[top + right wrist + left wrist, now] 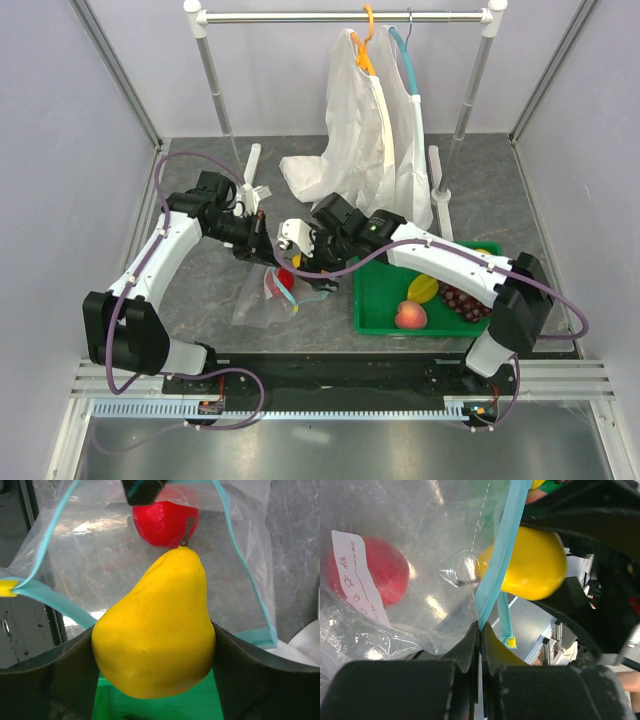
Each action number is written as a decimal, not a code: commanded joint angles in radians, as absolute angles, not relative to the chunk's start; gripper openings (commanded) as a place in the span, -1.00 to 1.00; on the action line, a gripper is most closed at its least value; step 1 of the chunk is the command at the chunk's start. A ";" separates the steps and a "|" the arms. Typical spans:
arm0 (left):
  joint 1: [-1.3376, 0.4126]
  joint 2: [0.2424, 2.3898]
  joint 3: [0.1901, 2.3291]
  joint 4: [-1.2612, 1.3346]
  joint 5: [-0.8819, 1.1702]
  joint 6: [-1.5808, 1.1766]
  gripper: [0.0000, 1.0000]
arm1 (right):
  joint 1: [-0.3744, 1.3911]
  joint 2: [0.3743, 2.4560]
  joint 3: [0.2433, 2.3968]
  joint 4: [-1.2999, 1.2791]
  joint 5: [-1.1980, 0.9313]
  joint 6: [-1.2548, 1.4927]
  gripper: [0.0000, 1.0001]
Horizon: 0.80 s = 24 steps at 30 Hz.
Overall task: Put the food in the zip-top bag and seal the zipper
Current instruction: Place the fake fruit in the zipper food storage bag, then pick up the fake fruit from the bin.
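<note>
The clear zip-top bag (258, 298) lies left of the green tray, its mouth held open. My left gripper (481, 629) is shut on the bag's teal zipper (496, 575) strip and lifts that edge; it shows in the top view (262, 246). A red round fruit (165, 521) is inside the bag, behind its white label (356, 575). My right gripper (152, 652) is opening around a yellow pear (156, 635) at the open mouth, stem towards the red fruit. The peach (410, 316), a yellow piece (423, 289) and the grape bunch (466, 301) lie in the tray.
The green tray (376, 318) sits right of the bag, under the right arm. White garments (372, 140) hang from a rail at the back, its posts (218, 90) standing on the table. The two grippers are close together over the bag mouth.
</note>
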<state>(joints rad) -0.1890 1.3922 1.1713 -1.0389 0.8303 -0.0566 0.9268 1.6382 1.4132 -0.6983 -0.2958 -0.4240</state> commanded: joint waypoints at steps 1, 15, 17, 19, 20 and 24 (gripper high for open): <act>-0.184 1.390 1.192 -1.032 0.881 -0.043 -0.96 | 0.927 1.629 1.400 -0.575 -0.250 -0.370 0.84; -0.184 1.393 1.195 -1.035 0.874 -0.038 -0.96 | 0.900 1.244 1.085 -1.051 -0.193 -0.518 0.96; -0.184 1.393 1.193 -1.035 0.874 -0.038 -0.96 | 0.887 1.180 1.007 -1.090 -0.155 -0.567 0.96; -0.184 1.393 1.190 -1.031 0.873 -0.038 -0.96 | 0.861 1.157 0.967 -1.092 -0.143 -0.581 0.96; -0.186 1.394 1.192 -1.031 0.873 -0.041 -0.96 | 0.850 1.164 0.959 -1.103 -0.134 -0.589 0.96; -0.186 1.390 1.192 -1.029 0.871 -0.041 -0.96 | 0.801 1.216 0.937 -1.108 -0.143 -0.609 0.93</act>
